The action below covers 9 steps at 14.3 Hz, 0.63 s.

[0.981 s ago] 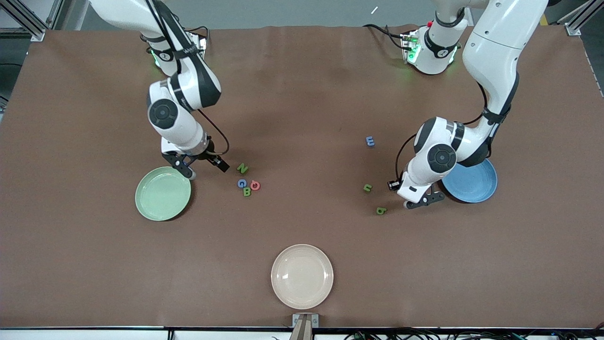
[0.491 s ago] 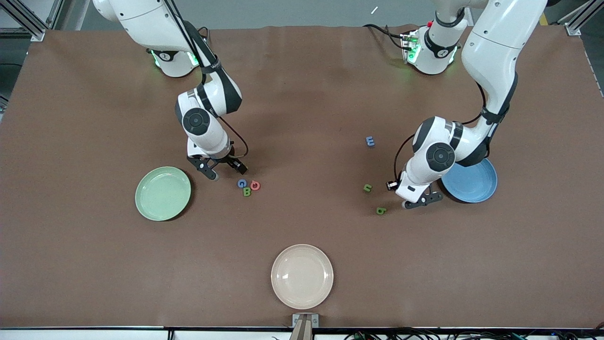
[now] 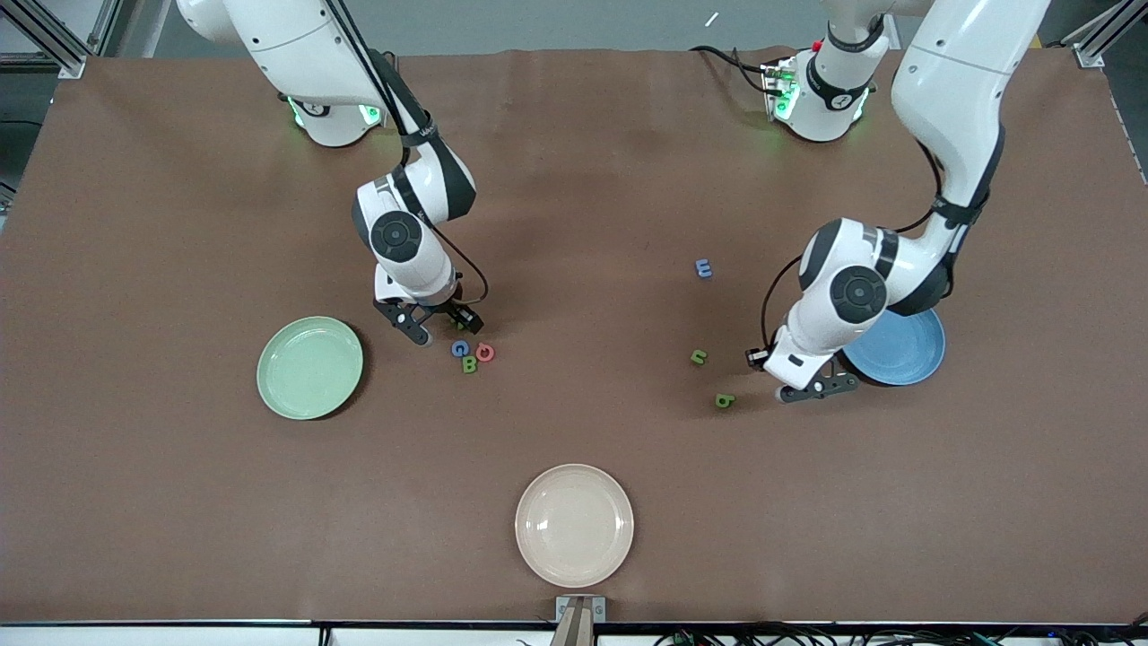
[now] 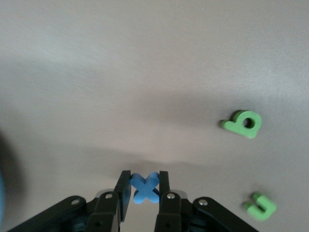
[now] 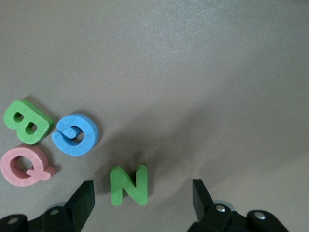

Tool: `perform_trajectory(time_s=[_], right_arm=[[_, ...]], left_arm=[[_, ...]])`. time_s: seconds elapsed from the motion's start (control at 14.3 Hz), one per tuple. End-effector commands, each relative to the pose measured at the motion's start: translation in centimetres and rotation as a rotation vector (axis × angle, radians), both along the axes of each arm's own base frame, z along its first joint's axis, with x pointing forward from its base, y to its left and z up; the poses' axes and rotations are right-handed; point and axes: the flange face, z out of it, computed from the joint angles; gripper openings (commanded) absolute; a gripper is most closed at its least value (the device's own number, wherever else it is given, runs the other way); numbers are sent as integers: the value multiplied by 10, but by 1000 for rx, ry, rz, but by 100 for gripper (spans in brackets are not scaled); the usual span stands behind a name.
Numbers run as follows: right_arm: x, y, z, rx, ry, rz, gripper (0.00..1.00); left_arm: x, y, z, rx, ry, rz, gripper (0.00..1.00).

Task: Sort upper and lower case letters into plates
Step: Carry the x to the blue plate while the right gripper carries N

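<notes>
R jaws astride green N (image 5: 128, 184).

Your left gripper (image 4: 144, 187): fingers clamped on a small blue x (image 4: 145, 186), wrist bent low near the left arm's end. Your right gripper (image 5: 142, 200): fingers spread wide, poised low over green N (image 5: 128, 185).

Readable chars are the foam letters themselves: green "N" (image 5: 128, 184) lower centre of right wrist view, blue "G" (image 5: 75, 135), green "B" (image 5: 28, 121), pink "Q" (image 5: 25, 166) at mid-left. Left wrist view: blue "x" (image 4: 145, 187) bottom centre, green "b" (image 4: 243, 123) at right.
</notes>
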Motion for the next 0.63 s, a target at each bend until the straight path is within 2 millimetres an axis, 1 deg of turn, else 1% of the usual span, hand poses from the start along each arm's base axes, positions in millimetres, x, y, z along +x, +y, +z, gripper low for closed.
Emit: perform_trajectory(time_s=[0.0, 0.07, 0.14, 0.28, 0.35, 0.42, 0.49, 0.56], right_arm=[[6, 5, -5, -1, -5, -14, 79], [7, 6, -7, -3, -3, -13, 74], [6, 8, -7, -3, -3, -10, 68], [6, 8, -7, -3, -3, -10, 51], [5, 8, -7, -3, -1, -10, 37], [5, 7, -7, -5, 3, -11, 23], [6, 6, -7, -6, 6, -13, 10], [7, 4, -7, -6, 8, -17, 2]], left_arm=[[-8, 46, 44, 42, 21, -98, 16], [-12, 63, 53, 50, 28, -139, 16], [-19, 82, 57, 54, 35, -169, 16], [-37, 115, 61, 66, 51, -232, 16], [-43, 135, 59, 82, 60, -259, 16], [-46, 149, 55, 91, 67, -267, 16], [-49, 157, 47, 101, 59, -276, 16], [-54, 162, 38, 110, 44, -289, 16]])
